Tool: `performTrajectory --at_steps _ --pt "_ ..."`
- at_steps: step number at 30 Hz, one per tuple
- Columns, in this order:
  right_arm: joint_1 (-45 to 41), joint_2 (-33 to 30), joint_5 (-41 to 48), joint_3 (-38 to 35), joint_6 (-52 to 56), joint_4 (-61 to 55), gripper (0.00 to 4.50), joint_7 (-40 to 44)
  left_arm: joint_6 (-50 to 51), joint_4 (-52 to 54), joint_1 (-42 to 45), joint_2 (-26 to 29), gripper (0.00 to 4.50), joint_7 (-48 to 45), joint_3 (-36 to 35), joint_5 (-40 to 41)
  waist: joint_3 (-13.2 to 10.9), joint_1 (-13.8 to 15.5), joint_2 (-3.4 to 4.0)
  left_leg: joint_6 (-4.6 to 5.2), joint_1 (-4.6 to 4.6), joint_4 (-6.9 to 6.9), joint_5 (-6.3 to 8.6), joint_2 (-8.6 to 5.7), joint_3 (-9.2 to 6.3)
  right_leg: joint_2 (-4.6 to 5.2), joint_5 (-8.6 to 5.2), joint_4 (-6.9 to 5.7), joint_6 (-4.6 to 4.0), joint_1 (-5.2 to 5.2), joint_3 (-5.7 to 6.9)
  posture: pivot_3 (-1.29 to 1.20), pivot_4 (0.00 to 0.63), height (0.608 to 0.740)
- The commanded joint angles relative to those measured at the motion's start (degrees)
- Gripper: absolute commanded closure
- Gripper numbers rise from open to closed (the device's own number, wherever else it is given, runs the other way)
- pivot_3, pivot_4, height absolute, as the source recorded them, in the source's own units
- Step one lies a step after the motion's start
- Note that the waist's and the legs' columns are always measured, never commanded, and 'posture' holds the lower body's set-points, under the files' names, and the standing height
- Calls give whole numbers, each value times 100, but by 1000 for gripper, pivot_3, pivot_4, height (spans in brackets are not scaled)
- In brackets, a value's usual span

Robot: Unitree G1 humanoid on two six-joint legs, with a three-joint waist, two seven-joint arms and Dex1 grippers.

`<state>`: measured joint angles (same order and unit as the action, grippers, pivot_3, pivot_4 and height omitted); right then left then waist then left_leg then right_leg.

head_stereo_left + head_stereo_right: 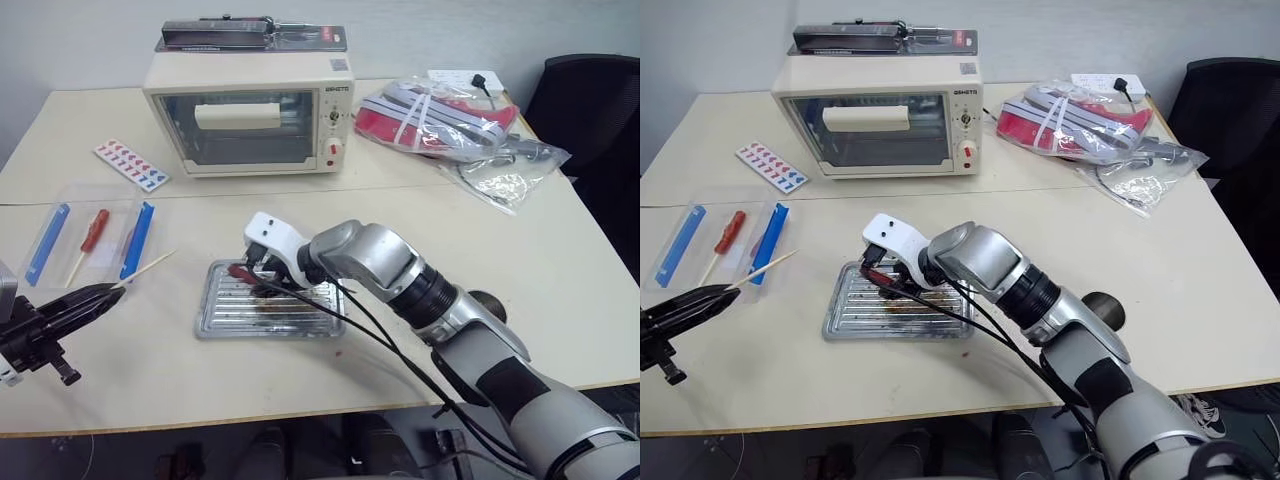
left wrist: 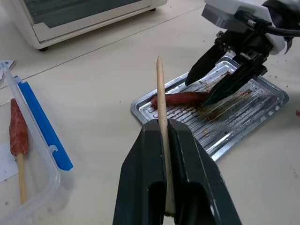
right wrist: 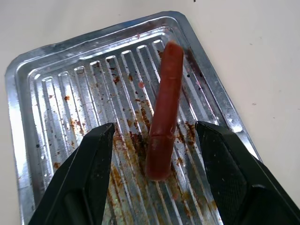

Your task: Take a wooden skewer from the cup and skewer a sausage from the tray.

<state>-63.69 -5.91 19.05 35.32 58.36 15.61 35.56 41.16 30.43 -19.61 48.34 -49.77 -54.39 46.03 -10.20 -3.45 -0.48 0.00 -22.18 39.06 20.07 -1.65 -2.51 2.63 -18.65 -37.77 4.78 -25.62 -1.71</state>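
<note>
Risk — open right gripper [image 3: 154,176] straddling the dark red sausage [image 3: 164,112] could roll it off the ribbed silver tray [image 3: 42,84], while the left gripper [image 2: 166,140] clamps the thin wooden skewer [image 2: 161,108].

Dark red sausage [image 3: 164,112] lying flat on ribbed, grease-stained silver tray [image 3: 56,89] on bench. Thin pale wooden skewer [image 2: 161,117] pinched low down, pointed tip free.

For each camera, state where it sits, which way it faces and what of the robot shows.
Head views: the two eyes, forward and down over the table; both arms show.
Left wrist view: along the left gripper, shut on the wooden skewer, toward the tray.
Right wrist view: down between the open right gripper fingers onto the sausage.
Shared: both wrist views show sausage and tray.
</note>
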Motion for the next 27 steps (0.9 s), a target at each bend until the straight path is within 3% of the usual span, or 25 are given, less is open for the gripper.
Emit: performTrajectory --at_steps 1,7,14,27 --pt "1 204 -200 -101 -217 118 1676 125 -114 -4 36 -7 4500 41 -14 22 0 0 0 0 0 0 0 0 0 0 0 0 0 0 0 0 150 740" --pt "61 351 -476 -132 -425 417 1676 230 -157 -15 52 -29 4500 64 8 14 0 -2 0 0 0 0 0 -2 -1 0 0 -2 0 0 0 0 150 740" --pt "134 379 -702 -168 -488 433 3483 373 -196 -53 100 -13 4500 76 42 14 0 -2 0 -1 2 1 0 -3 -1 0 0 -5 0 0 0 0 150 740" --pt "192 252 -930 -314 -481 173 3483 666 -266 -217 322 93 4500 0 280 30 1 -4 -1 -1 3 2 0 -4 -2 0 0 -7 0 0 0 0 150 740"
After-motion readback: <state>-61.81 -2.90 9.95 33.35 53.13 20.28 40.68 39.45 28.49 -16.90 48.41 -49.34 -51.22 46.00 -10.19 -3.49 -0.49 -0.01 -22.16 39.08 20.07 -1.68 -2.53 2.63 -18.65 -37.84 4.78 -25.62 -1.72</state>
